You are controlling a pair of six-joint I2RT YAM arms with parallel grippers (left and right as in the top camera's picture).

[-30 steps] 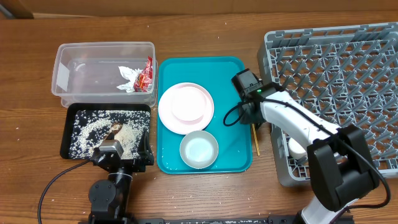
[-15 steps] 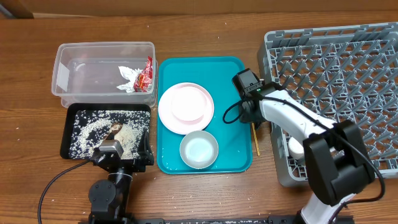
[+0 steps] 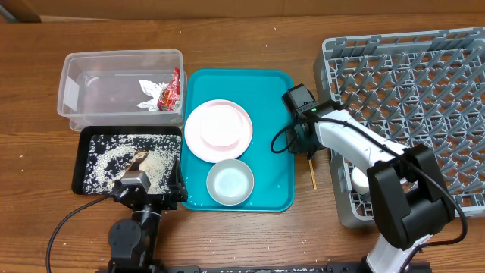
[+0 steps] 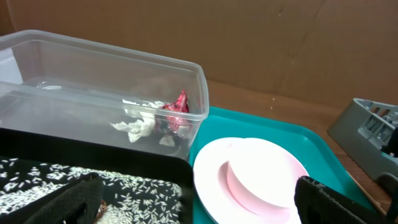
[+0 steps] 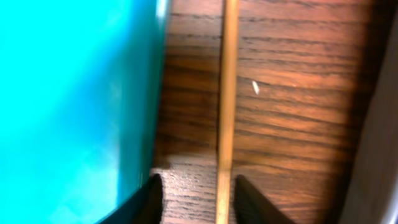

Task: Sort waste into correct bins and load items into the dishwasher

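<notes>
Left gripper (image 3: 148, 191) bottom left, jaws wide, empty, at near edge of black tray (image 3: 82, 144) holding rice (image 3: 106, 155). Right gripper (image 5: 199, 183) center-right, jaws narrowly apart, straddling chopstick (image 5: 227, 93) without pinching it. Chopstick lies on table (image 3: 250, 38) between teal tray (image 3: 273, 98) and dish rack (image 3: 424, 83). Bowl (image 3: 229, 182), then plate (image 3: 218, 129), on teal tray. Tissue (image 3: 149, 92) and red wrapper (image 3: 173, 87) in clear tub (image 3: 76, 83), upper left.
</notes>
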